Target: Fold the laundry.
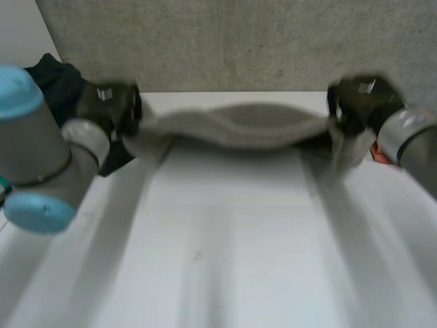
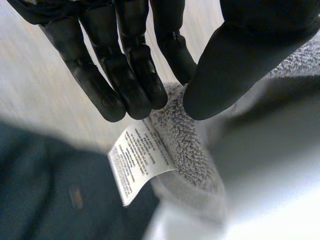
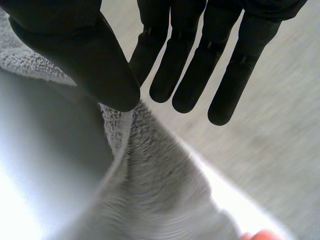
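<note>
**Holding the grey towel (image 1: 252, 130) stretched above the table (image 1: 225, 260)**

My left hand (image 2: 125, 75) pinches one end of the towel between straight fingers and thumb, right at the corner where the white care label (image 2: 140, 162) hangs. My right hand (image 3: 195, 65) grips the opposite end the same way, thumb pressed toward the fingers with the terry edge rising between them. From the head view the towel spans from hand to hand over the far side of the white table. It sags a little in the middle, and its long edges curl into a shallow trough.

It is thick looped terry, pale grey and plain, fluffy at the pile. I judge it soft and limp, light enough for a pinch, with no stiffness of its own, so any slack will droop and double over. The pile should give my fingers friction, so slipping seems unlikely. The corners on the hemmed edge are the best holds, since from there the cloth hangs square. A dark garment (image 1: 58, 82) lies near my left arm at the table's far corner.
</note>
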`<act>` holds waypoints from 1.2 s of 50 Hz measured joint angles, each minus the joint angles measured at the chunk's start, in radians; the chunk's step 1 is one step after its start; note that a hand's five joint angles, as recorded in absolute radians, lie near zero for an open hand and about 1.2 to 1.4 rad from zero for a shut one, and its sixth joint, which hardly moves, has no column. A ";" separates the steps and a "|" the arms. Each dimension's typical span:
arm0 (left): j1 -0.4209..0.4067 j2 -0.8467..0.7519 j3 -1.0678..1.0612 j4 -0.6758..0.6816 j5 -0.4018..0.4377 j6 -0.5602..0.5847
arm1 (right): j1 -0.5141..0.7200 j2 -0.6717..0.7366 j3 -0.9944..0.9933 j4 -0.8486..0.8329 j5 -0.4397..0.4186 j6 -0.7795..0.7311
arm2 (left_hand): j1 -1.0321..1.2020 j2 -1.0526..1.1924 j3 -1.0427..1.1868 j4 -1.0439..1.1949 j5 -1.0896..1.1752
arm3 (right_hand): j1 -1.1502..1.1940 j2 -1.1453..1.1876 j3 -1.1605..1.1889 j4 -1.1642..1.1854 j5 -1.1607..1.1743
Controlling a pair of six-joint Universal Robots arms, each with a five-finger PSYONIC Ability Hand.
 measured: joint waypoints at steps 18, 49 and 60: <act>-0.026 -0.151 -0.013 -0.281 -0.064 0.116 | 0.029 0.209 0.197 0.030 0.044 -0.209 | -0.563 -0.579 -0.568 -0.581 -0.554 | 0.000 0.000 0.000 0.000 0.002; -0.055 -0.494 0.552 -0.581 -0.100 0.331 | 0.032 0.155 0.283 -0.033 0.042 -0.264 | -0.622 -0.669 -0.660 -0.666 -0.639 | 0.000 0.000 0.000 0.000 0.002; -0.060 -0.483 0.519 -0.610 -0.115 0.330 | 0.034 0.155 0.279 -0.034 0.043 -0.263 | -0.158 -0.221 -0.232 -0.233 -0.213 | 0.000 0.000 0.000 0.000 0.002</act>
